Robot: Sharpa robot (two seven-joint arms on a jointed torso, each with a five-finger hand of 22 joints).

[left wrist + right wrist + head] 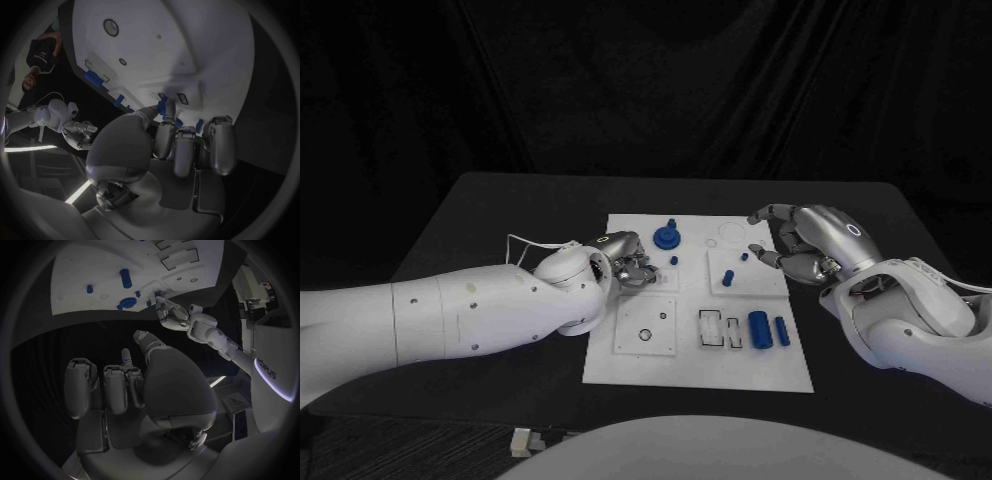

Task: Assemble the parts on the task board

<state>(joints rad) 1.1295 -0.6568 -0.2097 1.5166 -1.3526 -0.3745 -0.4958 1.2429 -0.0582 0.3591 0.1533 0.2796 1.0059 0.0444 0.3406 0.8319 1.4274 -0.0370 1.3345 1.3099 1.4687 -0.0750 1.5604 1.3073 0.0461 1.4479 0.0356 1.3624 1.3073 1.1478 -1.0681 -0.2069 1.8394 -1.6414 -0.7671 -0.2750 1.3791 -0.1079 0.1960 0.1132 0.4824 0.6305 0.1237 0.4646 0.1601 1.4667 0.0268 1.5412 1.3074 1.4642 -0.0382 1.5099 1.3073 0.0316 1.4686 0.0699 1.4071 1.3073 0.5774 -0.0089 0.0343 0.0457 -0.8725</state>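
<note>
Over the left part of the white rectangular task board (pixel 697 375), a small blue plastic part (pixel 162 106) is pinched at the fingertips of the left hand (pixel 620 258). Beyond the board's right edge, the right hand (pixel 808 240) is held with curled fingers grasping nothing.

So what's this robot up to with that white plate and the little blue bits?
It is assembling small blue parts on the white task board. The left hand is over the board's left side, apparently pinching a small blue piece. The right hand hovers by the board's right edge, holding nothing. A blue cylinder lies on the board.
</note>
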